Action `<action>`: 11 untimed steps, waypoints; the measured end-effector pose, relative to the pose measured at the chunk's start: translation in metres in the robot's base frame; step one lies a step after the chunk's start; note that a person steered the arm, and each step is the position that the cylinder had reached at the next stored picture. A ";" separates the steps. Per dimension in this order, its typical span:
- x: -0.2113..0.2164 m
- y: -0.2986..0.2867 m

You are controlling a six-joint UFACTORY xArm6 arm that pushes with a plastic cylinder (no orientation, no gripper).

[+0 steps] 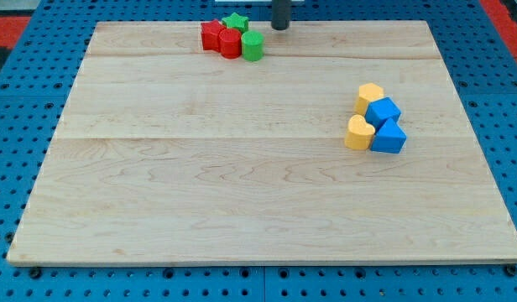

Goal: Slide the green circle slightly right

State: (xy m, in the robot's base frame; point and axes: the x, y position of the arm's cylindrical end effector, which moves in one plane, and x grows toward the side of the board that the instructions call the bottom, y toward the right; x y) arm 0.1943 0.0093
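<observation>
This is looking like a robotics lab bench rather than a home or shop. A pale wooden board point(258, 176) is lying flat on a blue pegboard base point(23, 92) dotted with regular mounting holes, the sort used for fixing test rigs. Small coloured blocks are sitting in two tidy clusters, far left and right, and a dark rod point(280, 14) is hanging at the far edge.
</observation>
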 end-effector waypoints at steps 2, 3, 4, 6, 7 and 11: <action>0.040 -0.042; 0.041 0.051; 0.055 0.094; 0.021 0.042; 0.038 -0.015; 0.052 0.046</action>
